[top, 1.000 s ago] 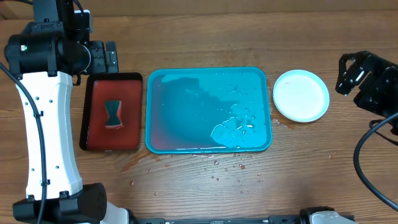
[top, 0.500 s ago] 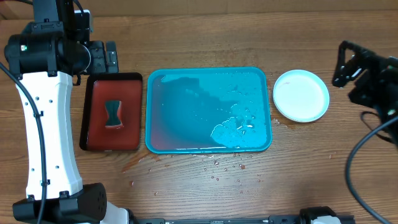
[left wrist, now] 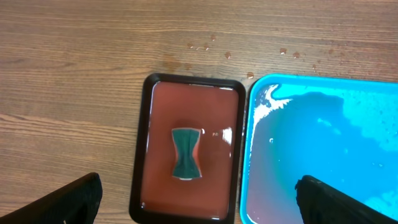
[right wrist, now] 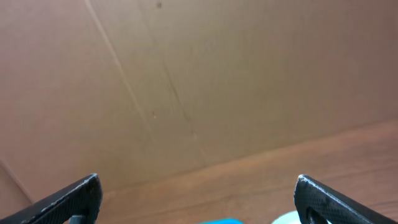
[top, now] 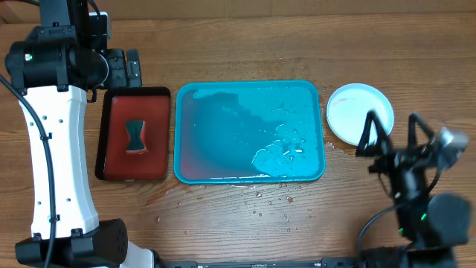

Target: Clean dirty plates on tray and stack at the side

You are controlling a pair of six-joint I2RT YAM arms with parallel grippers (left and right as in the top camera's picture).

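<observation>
The turquoise tray point(top: 249, 132) lies mid-table, wet, holding only water and foam; the left wrist view shows its corner point(left wrist: 323, 143), and a sliver of it point(right wrist: 221, 221) shows in the right wrist view. To the right of the tray, a white plate point(top: 360, 113) rests on the table. My right gripper point(top: 392, 120) stands open at the front right, raised near the plate's front edge, fingers level with nothing between them point(right wrist: 198, 182). My left gripper point(top: 128, 67) hangs open behind the red tray, wide apart and empty point(left wrist: 198, 182).
A red, black-rimmed tray point(top: 115, 149) left of the turquoise one holds a dark green sponge point(top: 134, 136), also seen from the left wrist point(left wrist: 186, 152). Water drops point(top: 260, 199) dot the wood in front of the tray. The white left arm point(top: 56, 149) stands along the left side.
My right arm has swung from the right table edge to the front right, its open fingers now raised by the plate. The left arm has not moved.
</observation>
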